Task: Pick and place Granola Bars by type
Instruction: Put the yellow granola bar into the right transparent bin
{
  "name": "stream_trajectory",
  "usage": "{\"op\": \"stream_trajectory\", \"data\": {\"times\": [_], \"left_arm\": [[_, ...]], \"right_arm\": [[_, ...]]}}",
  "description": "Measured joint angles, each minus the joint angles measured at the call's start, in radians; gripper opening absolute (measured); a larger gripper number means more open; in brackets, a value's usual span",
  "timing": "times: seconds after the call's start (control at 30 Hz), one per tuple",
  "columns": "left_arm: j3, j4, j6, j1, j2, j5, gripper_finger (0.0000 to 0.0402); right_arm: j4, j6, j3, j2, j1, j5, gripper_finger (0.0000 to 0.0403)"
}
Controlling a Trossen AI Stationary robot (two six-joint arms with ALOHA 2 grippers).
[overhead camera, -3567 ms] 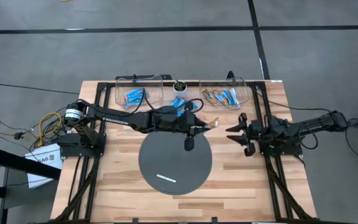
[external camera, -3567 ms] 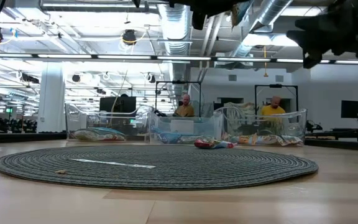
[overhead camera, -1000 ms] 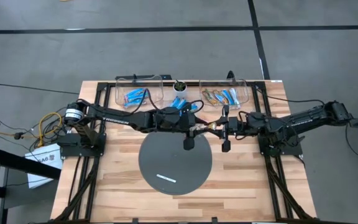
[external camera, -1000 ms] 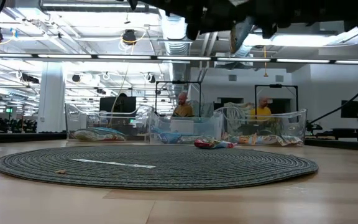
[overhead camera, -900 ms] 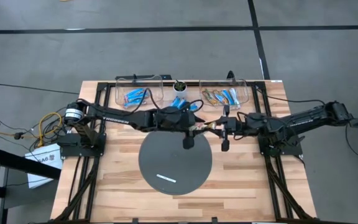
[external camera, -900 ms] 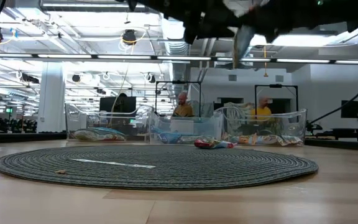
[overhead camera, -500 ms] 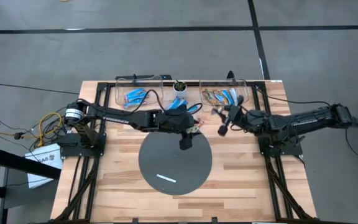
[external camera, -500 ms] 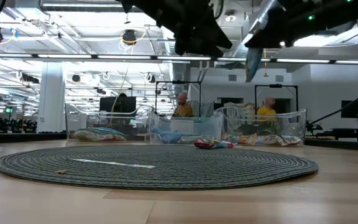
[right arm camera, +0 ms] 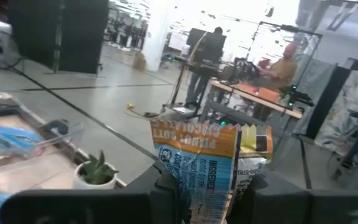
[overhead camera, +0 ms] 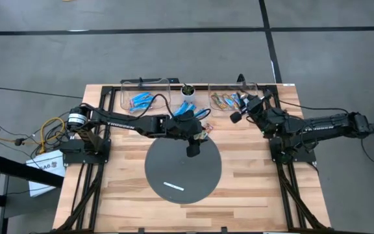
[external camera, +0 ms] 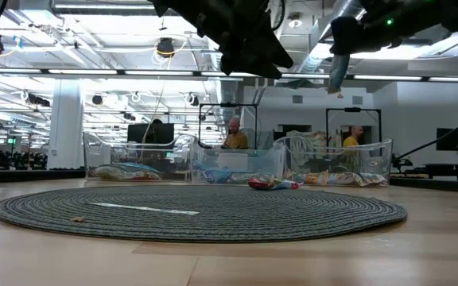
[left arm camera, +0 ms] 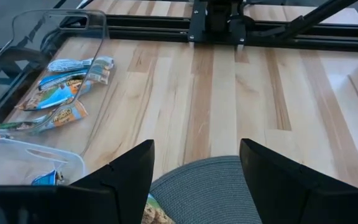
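Right wrist view shows your right gripper pinching a tan-and-blue peanut granola bar by its lower end, the wrapper standing up between the fingers. In the high view that gripper hangs at the near wall of the right clear bin, by the table's far edge. The risk here is the release: the bar is held by one end only, so if you let go while it sits over the rim it could tip outward and land on the wood beside the bin, or catch on the wall. The bin already holds tan and blue-and-white bars, so check the type matches before dropping. Your left gripper is spread and holds nothing; it sits over the far edge of the round grey mat, just beside the middle white tray and the small potted plant. The two arms are close across the table's middle, so swinging the right arm left toward the other one could clip it. Open room lies over the mat and the near half of the table; the left clear bin stands well apart.
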Motion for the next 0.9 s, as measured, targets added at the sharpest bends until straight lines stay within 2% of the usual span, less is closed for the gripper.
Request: {"op": "stream_trajectory", "data": {"times": [0.23, 0.37, 0.63, 0.9], "left_arm": [[0.000, 0.000, 0.000, 0.000, 0.000, 0.000, 0.0231], [0.000, -0.003, -0.001, 0.000, 0.000, 0.000, 0.0231], [0.000, -0.014, -0.017, 0.000, 0.000, 0.000, 0.0231], [0.000, -0.014, -0.017, 0.000, 0.000, 0.000, 0.0231]], "right_arm": [[-0.015, 0.014, 0.005, 0.016, -0.087, -0.037, 0.0068], [-0.194, 0.116, 0.081, 0.045, -0.163, -0.053, 0.0068], [-0.637, 0.359, 0.308, 0.177, -0.316, -0.226, 0.0068], [-0.832, 0.438, 0.428, 0.298, -0.448, -0.410, 0.0068]]}}
